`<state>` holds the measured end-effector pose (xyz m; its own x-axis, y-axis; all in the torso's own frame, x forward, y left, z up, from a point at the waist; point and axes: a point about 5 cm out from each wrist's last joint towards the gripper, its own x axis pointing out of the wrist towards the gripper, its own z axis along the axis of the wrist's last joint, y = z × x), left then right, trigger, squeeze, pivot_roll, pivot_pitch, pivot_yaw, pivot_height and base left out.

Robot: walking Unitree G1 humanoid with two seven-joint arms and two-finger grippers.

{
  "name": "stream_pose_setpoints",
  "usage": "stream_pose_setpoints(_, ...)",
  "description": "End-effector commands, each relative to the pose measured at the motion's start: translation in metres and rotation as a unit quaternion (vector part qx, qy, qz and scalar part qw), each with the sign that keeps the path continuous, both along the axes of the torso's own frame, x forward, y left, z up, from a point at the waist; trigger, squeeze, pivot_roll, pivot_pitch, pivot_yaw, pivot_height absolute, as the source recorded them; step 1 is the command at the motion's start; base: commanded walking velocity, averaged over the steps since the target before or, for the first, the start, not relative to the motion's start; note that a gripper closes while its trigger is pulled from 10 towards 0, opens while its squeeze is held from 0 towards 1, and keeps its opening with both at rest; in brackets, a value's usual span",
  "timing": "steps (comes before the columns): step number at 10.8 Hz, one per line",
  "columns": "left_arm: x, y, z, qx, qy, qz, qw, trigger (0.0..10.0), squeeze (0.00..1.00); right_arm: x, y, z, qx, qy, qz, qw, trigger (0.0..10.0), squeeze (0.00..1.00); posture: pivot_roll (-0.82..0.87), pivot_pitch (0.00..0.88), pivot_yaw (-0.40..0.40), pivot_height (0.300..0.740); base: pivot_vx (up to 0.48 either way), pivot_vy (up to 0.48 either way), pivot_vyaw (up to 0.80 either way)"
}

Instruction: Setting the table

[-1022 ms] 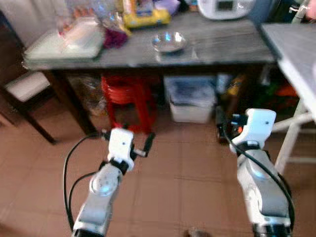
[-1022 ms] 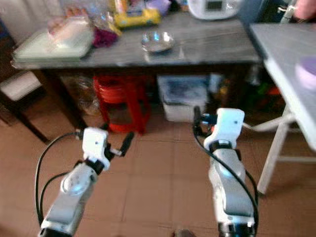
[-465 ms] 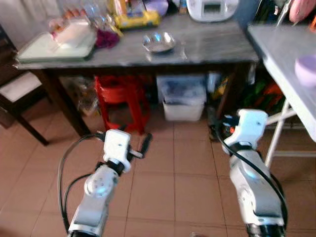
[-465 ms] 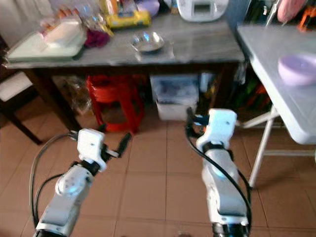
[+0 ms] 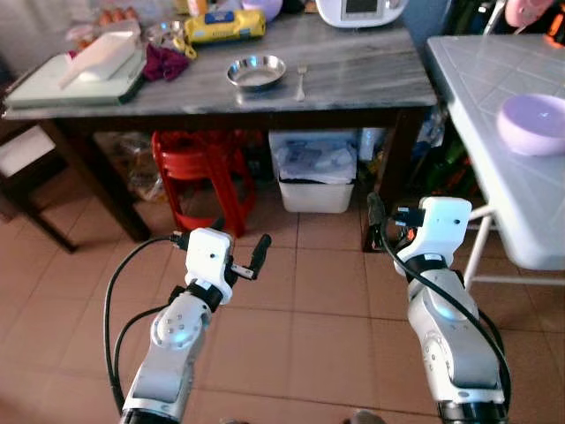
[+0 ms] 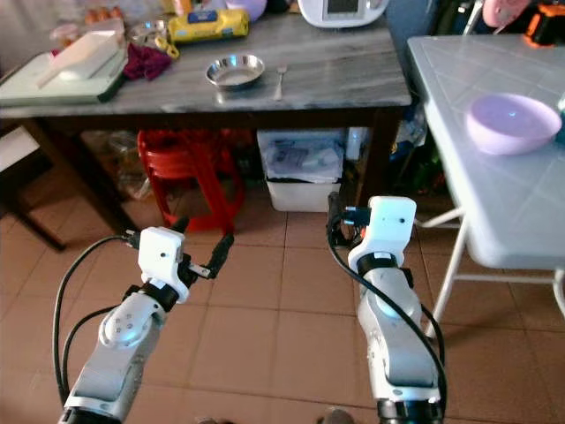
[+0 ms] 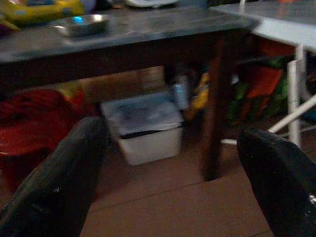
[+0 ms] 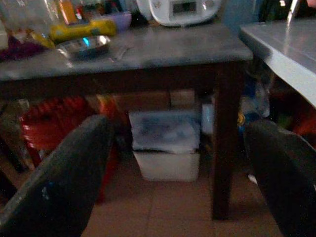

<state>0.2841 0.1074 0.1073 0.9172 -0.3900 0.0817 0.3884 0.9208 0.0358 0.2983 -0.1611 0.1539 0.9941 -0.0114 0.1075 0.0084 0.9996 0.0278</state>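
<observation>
Tray: pale green, at the far-left end of the dark surface; a white scoop-shaped item lies on it.
Cloth: dark red, crumpled, just beside the tray.
Yellow packet: along the back edge of the dark surface.
Steel bowl: near the middle of the dark surface, upright, nothing seen inside.
Fork: lying flat just right of the steel bowl, apart from it.
White appliance: at the back of the dark surface.
Under the dark surface: red stool, then a white bin.
Left pincer: held at about table-top height over the tiled floor, fingers spread wide, gripping nothing.
Right pincer: a little higher, fingers likewise wide apart, nothing between them.
White surface: at far right, carrying a lilac bowl, upright.
</observation>
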Motion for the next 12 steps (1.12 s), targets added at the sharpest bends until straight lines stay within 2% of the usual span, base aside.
stream_pose_setpoints(1,0.0,0.001,0.002,0.005,-0.006,-0.005,1.0,10.0,0.0,0.0,0.0,0.004,0.001,-0.008,-0.004,1.0,10.0,0.0,-0.14,0.137,0.088,0.74,0.0,-0.409,0.0)
stream_pose_setpoints(4,0.0,0.001,0.003,0.007,-0.007,-0.008,1.0,10.0,0.0,0.0,0.0,0.003,0.005,-0.008,-0.006,1.0,10.0,0.0,-0.14,0.137,0.089,0.74,0.0,-0.389,0.0)
stream_pose_setpoints(6,0.001,0.001,0.006,0.005,-0.011,-0.008,1.0,10.0,0.0,-0.001,-0.001,0.003,0.009,-0.008,-0.007,1.0,10.0,0.0,-0.14,0.14,0.089,0.74,0.0,-0.369,-0.72)
stream_pose_setpoints(8,0.003,0.002,0.011,-0.004,-0.022,-0.002,1.0,10.0,0.0,-0.003,-0.001,0.006,0.0,-0.021,-0.007,1.0,10.0,0.0,-0.14,0.141,0.088,0.74,0.0,-0.36,0.0)
stream_pose_setpoints(10,0.001,0.008,0.006,0.003,-0.02,0.023,1.0,10.0,0.0,-0.011,-0.005,0.0,-0.006,-0.02,-0.011,1.0,10.0,0.0,-0.14,0.137,0.088,0.74,0.0,-0.36,0.0)
stream_pose_setpoints(12,0.005,0.026,0.006,0.014,-0.026,0.094,0.995,10.0,0.0,-0.027,-0.009,-0.011,-0.024,-0.014,-0.017,0.999,10.0,0.0,-0.14,0.137,0.095,0.74,0.0,-0.294,0.0)
